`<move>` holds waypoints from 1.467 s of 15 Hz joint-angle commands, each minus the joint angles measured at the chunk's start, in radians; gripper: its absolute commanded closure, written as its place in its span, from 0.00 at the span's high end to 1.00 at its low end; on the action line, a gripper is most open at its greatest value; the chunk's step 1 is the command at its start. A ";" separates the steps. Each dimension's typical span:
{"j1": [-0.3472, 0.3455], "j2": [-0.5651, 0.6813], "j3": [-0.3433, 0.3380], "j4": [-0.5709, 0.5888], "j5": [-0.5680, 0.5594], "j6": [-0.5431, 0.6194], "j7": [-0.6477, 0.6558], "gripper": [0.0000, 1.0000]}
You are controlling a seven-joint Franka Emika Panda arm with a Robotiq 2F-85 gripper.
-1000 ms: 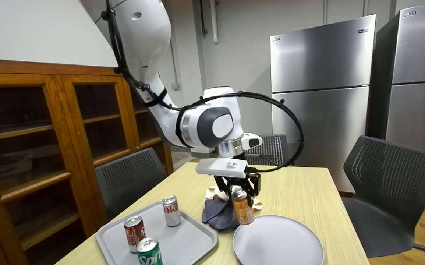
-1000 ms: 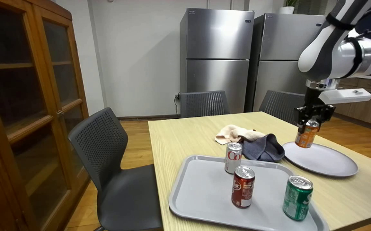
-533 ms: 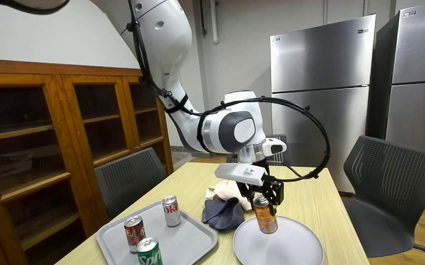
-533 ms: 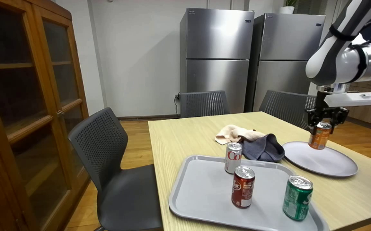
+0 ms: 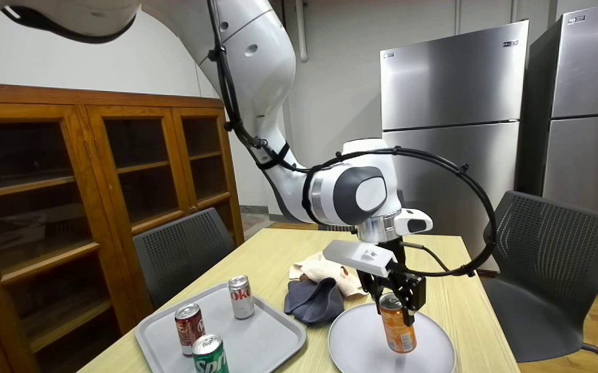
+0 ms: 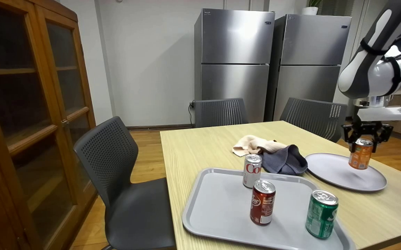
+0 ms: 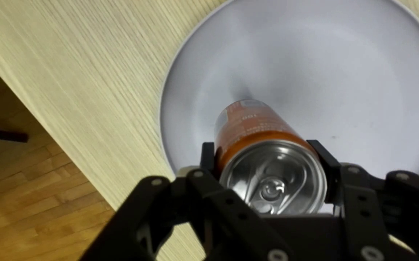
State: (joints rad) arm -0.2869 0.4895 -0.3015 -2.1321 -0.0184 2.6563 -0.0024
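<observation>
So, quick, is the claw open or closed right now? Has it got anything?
Claw: closed, holding the orange can.

Gray chair (image 6: 120,194) near wooden cabinet (image 6: 33,139)

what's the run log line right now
tool: gripping orange can | below: plate, contact unclear | tray: silver can, red can, green can

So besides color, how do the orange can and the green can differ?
The claw grips the orange can, while the green can stands free. The orange can is over the plate; the green can is on the tray. Both are drink cans with silver tops.
</observation>
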 commanded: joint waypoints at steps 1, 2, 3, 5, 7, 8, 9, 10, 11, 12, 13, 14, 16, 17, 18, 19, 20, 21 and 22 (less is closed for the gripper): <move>-0.022 0.034 0.005 0.064 0.022 -0.087 0.036 0.38; -0.027 0.042 0.007 0.071 0.027 -0.100 0.035 0.38; -0.029 0.048 0.006 0.077 0.029 -0.112 0.040 0.38; -0.039 0.059 0.012 0.087 0.042 -0.127 0.039 0.38; -0.046 0.067 0.021 0.092 0.055 -0.135 0.030 0.38; -0.046 0.069 0.022 0.092 0.059 -0.136 0.031 0.38; -0.049 0.070 0.025 0.092 0.064 -0.135 0.025 0.38; -0.051 0.071 0.027 0.090 0.067 -0.132 0.021 0.38; -0.052 0.071 0.028 0.089 0.071 -0.130 0.020 0.38; -0.052 0.071 0.029 0.086 0.072 -0.127 0.019 0.38; -0.051 0.069 0.029 0.082 0.073 -0.124 0.017 0.38; -0.053 0.067 0.031 0.079 0.073 -0.121 0.010 0.38; -0.051 0.062 0.030 0.074 0.066 -0.120 0.003 0.88; -0.051 0.059 0.030 0.072 0.064 -0.120 0.001 0.89; -0.048 0.053 0.028 0.067 0.060 -0.119 0.000 0.94; -0.045 0.044 0.025 0.062 0.056 -0.117 -0.001 0.99; -0.042 0.034 0.022 0.056 0.052 -0.114 -0.001 1.00; -0.036 0.021 0.015 0.049 0.044 -0.113 0.004 1.00; -0.025 0.003 0.002 0.043 0.029 -0.123 0.016 1.00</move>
State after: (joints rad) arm -0.3162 0.5549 -0.2913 -2.0699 0.0383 2.5651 0.0145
